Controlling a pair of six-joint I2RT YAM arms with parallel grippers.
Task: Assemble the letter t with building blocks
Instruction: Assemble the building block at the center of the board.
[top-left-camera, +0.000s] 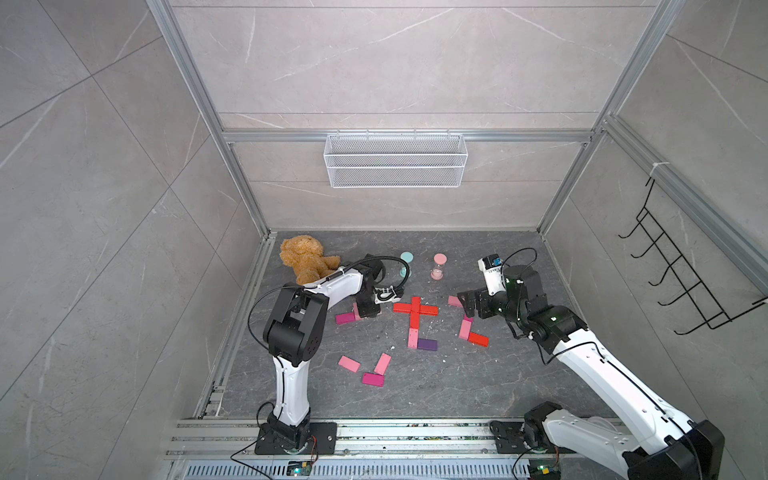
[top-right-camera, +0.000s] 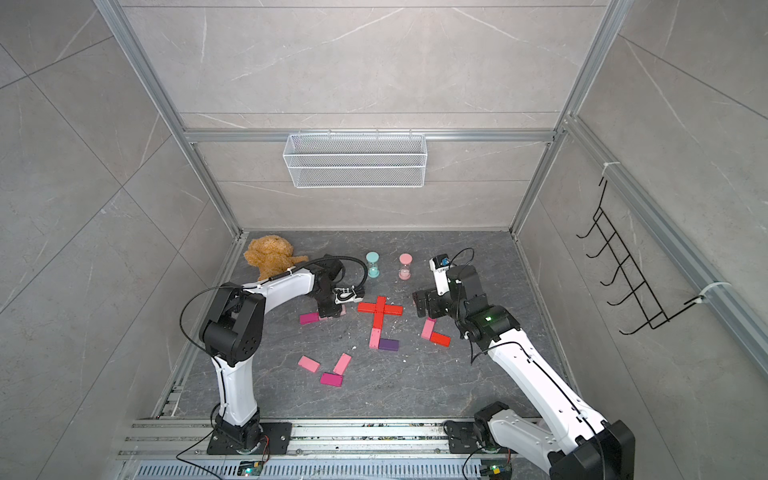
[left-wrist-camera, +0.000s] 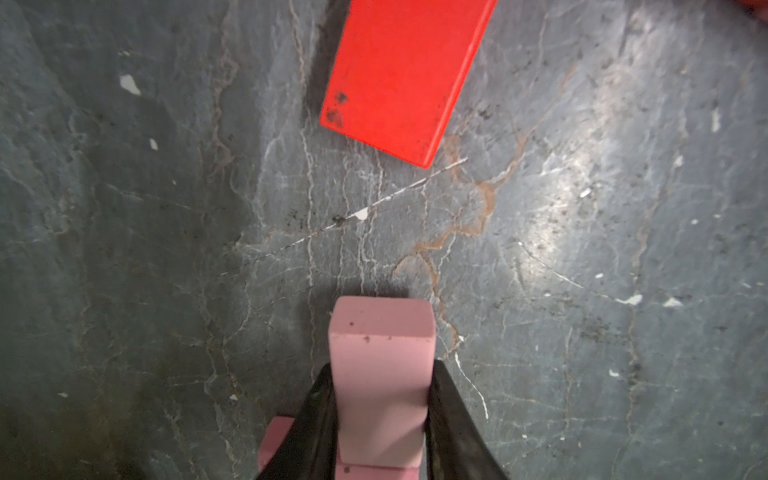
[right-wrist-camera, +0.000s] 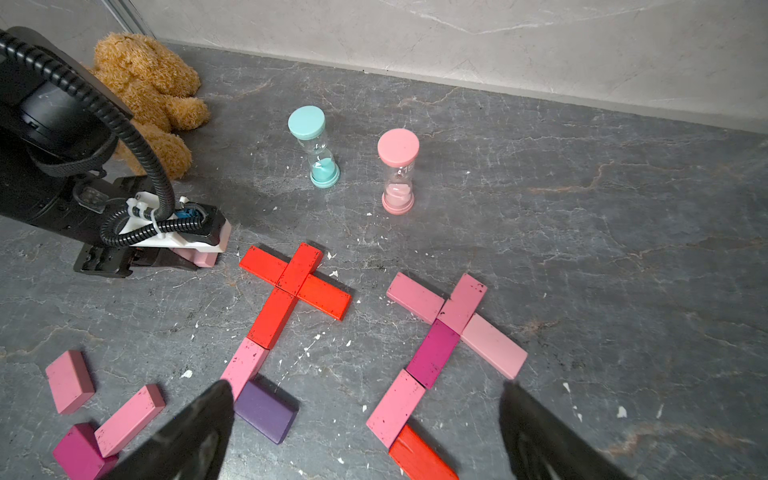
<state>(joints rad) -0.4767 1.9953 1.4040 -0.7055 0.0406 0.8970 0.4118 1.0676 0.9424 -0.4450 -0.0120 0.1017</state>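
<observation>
**Desk:** Gripping what, exactly?

**Photographer:** A light pink block (left-wrist-camera: 381, 365). The left gripper (left-wrist-camera: 380, 415) has its black fingers (left-wrist-camera: 313, 415) clamped on the block's long sides, and the speckled, scuffed end juts past the fingertips. Whether that end touches the dark stone floor (left-wrist-camera: 582, 249), I cannot tell.

**Desk:** And the other building blocks?

**Photographer:** Just ahead of that gripper lies a red block (left-wrist-camera: 399, 79), flat. It is one arm of the red t (top-left-camera: 415, 311), which has a red crossbar and a red stem lengthened by a pink piece. A purple block (top-left-camera: 427, 344) touches the foot at a right angle. Close under the clamped fingers are more pink blocks (left-wrist-camera: 272, 442) (only their edges show in the wrist view). A magenta block (top-left-camera: 345, 318) lies just beside the gripper, on the side away from the red t.

**Desk:** The right gripper?

**Photographer:** The right gripper (right-wrist-camera: 365, 386) has its jaws wide apart and holds nothing. Below and ahead of it a second t (right-wrist-camera: 440, 332) lies flat. It has a pink crossbar and a stem of magenta then pink, with a red foot block (right-wrist-camera: 419, 457) at the end.

**Desk:** Strays?

**Photographer:** Three loose blocks (top-left-camera: 372, 379), two pink and one magenta, lie well apart from both grippers.
</observation>
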